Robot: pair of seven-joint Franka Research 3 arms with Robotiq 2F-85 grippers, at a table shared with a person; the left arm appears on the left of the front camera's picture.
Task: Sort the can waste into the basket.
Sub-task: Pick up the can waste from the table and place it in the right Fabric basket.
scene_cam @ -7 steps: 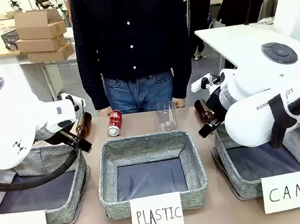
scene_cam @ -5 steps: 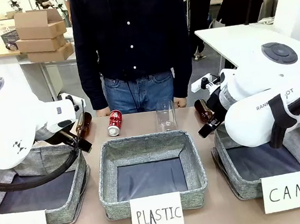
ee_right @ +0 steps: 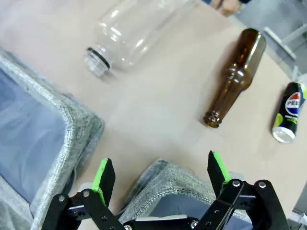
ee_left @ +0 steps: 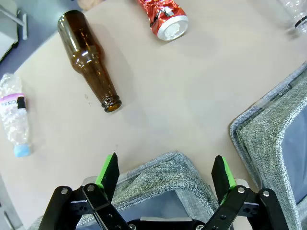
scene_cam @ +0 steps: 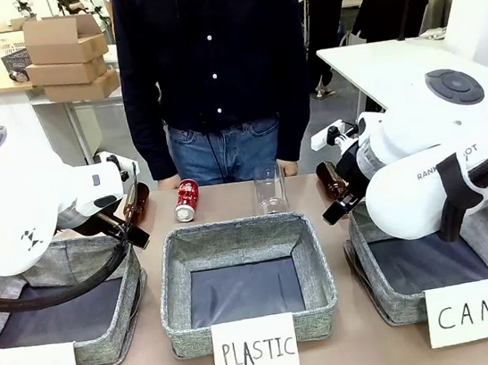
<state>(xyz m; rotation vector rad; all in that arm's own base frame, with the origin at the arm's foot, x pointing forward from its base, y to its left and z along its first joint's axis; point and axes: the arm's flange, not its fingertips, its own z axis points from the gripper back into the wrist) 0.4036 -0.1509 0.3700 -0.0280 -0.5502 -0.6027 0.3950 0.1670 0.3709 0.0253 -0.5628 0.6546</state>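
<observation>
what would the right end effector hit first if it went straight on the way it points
Probably the corner rim of the grey basket, lying between the fingertips of the open right end effector; beyond it comes bare table. Depth is unclear.

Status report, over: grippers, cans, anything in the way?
Left gripper, right gripper: jaws open, empty. Red can, dark can lying on table, outside CAN basket. Brown bottle by red can; second brown bottle by dark can.

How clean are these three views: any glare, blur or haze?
Front view: evenly lit, sharp, CAN card legible. Left wrist view: sharp, bright highlight on the red can. Right wrist view: haze at the upper left, softening the clear bottle.
</observation>
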